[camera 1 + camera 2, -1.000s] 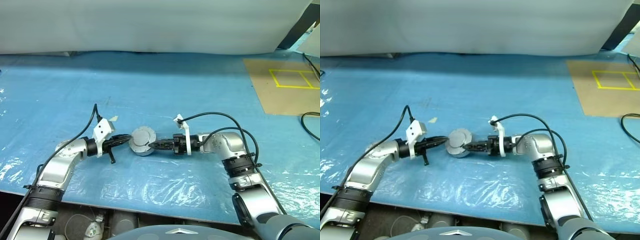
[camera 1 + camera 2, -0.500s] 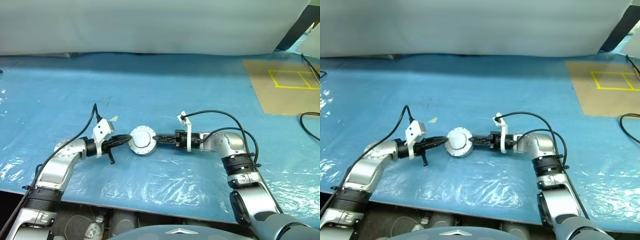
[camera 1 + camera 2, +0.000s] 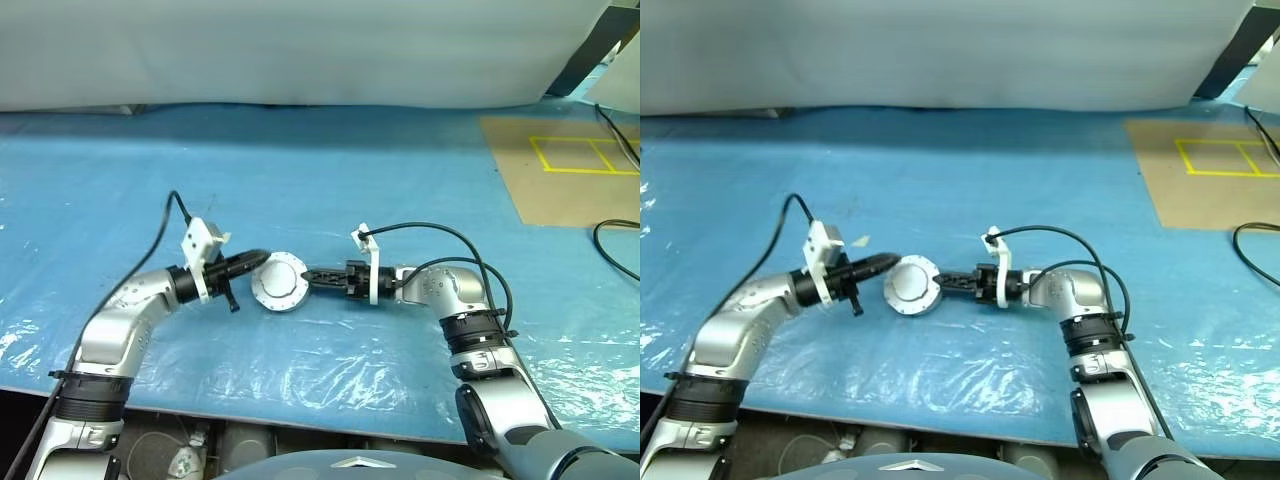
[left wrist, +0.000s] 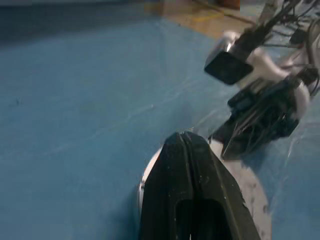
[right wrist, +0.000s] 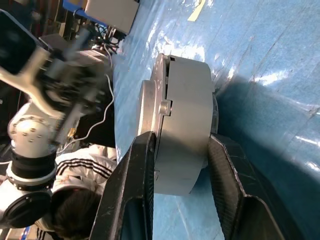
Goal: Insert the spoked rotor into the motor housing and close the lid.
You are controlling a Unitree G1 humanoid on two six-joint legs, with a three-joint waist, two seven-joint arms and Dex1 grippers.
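The motor housing [image 5: 190, 125], a short grey cylinder, is held up above the blue sheet. The lid [image 3: 277, 282], a flat grey disc, sits on the housing and faces the head camera. My right gripper [image 3: 306, 275] reaches in from the right, shut on the housing, with one black finger [image 5: 142, 165] on the lid side and the other on the housing's back. My left gripper [image 3: 257, 259] is shut and empty, raised off the sheet, its tip close to the lid's upper left rim. The spoked rotor is hidden.
Crinkled blue plastic sheet [image 3: 330, 190] covers the table. A brown board with yellow tape lines [image 3: 565, 170] lies at the back right, and a black cable [image 3: 615, 245] lies at the right edge. A scrap of tape [image 3: 858, 241] lies behind my left gripper. A person's striped sleeve [image 5: 85, 170] is beyond the housing.
My right gripper has shut on the housing, with the lid facing the camera. My left gripper has risen higher above the sheet to the lid's upper rim.
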